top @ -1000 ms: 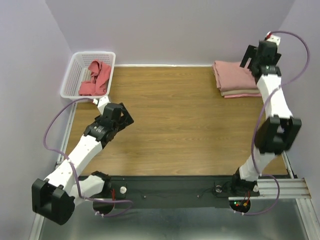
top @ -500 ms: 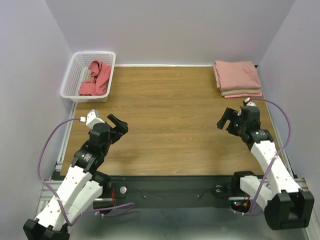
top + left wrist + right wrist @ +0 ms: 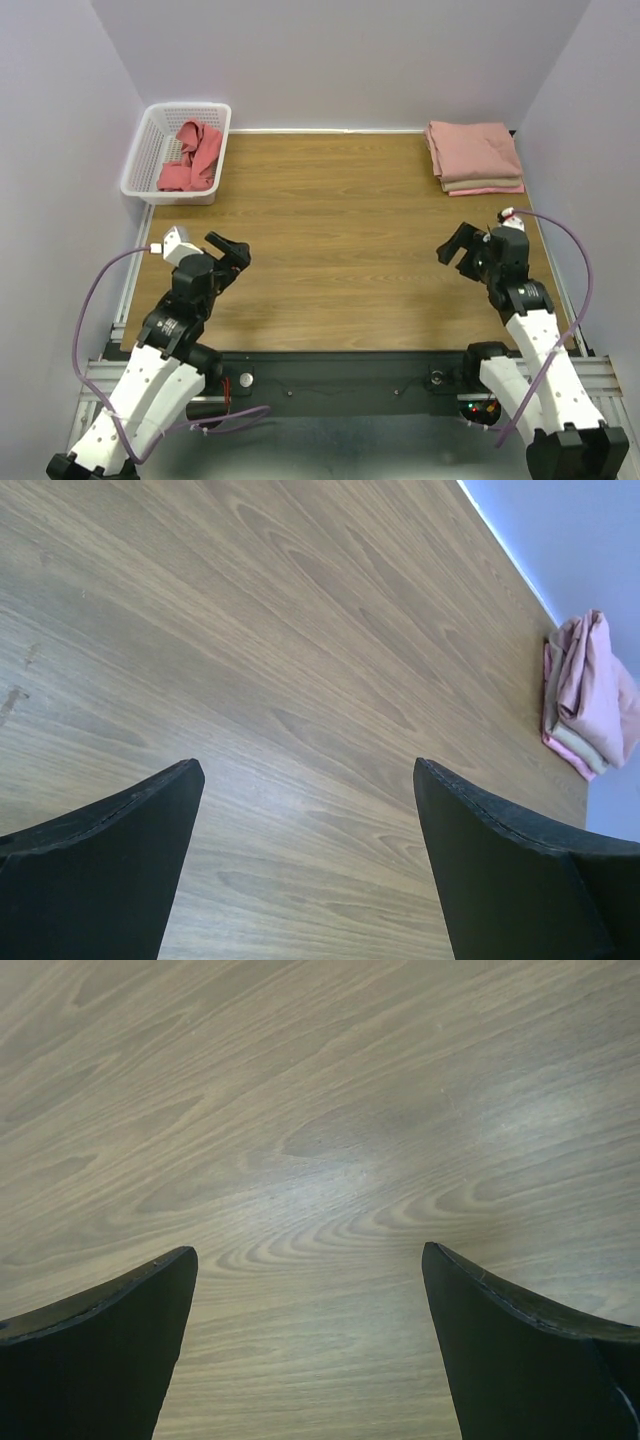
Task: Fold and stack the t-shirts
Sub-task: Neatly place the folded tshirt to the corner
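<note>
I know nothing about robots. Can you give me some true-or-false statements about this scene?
1. A crumpled coral-red t-shirt lies in the white plastic lattice basket. True.
2. The folded stack of pink and tan t-shirts sits beside that basket. False: it lies at the far right corner of the wooden table, and the basket is at the far left.
3. The left gripper holds a shirt. False: it is open and empty.
4. The right gripper is open over bare wood. True.

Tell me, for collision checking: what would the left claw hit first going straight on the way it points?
Probably the bare wooden table; the open left claw frames only wood. The folded shirt stack lies off to the side.
</note>
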`<state>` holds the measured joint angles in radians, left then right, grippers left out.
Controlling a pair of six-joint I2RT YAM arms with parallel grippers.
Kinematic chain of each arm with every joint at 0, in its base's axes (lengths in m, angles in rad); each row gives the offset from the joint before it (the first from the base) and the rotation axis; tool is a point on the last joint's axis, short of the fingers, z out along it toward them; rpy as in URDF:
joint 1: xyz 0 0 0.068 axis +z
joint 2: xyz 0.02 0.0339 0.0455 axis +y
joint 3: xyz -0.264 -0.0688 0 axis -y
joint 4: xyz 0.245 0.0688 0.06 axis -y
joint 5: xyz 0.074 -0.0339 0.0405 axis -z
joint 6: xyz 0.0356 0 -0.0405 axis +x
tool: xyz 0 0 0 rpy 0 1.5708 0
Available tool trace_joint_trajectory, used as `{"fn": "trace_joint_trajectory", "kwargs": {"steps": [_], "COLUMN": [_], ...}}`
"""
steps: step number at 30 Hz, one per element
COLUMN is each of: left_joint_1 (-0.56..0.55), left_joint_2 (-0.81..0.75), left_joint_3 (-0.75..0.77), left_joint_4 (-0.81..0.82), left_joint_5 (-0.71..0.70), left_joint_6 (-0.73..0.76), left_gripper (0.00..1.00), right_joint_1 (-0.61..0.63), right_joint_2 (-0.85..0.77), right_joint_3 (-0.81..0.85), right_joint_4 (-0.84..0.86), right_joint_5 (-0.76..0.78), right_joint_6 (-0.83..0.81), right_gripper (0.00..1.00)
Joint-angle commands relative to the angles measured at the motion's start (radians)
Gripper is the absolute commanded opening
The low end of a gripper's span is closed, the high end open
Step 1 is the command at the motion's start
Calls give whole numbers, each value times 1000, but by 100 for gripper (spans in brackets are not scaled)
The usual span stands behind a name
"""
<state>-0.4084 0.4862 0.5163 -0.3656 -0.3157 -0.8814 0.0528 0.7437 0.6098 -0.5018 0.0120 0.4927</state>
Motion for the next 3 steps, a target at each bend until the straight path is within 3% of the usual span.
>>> {"fn": "trace_joint_trajectory", "kwargs": {"steps": [1, 3], "left_joint_1": [-4, -18], "left_joint_2": [-24, -35], "left_joint_3": [-10, -13], "left_joint_4": [7, 7], "left_joint_5": [-34, -34], "left_joint_6": [-21, -25], "left_gripper": [99, 99], "right_joint_1": [-2, -2], "right_joint_2": [-93, -136], "right_joint_3": [-5, -2], "right_joint_4": [34, 32], "right_joint_5": [57, 107], "right_joint_6": [18, 36], "right_gripper": [100, 100]}}
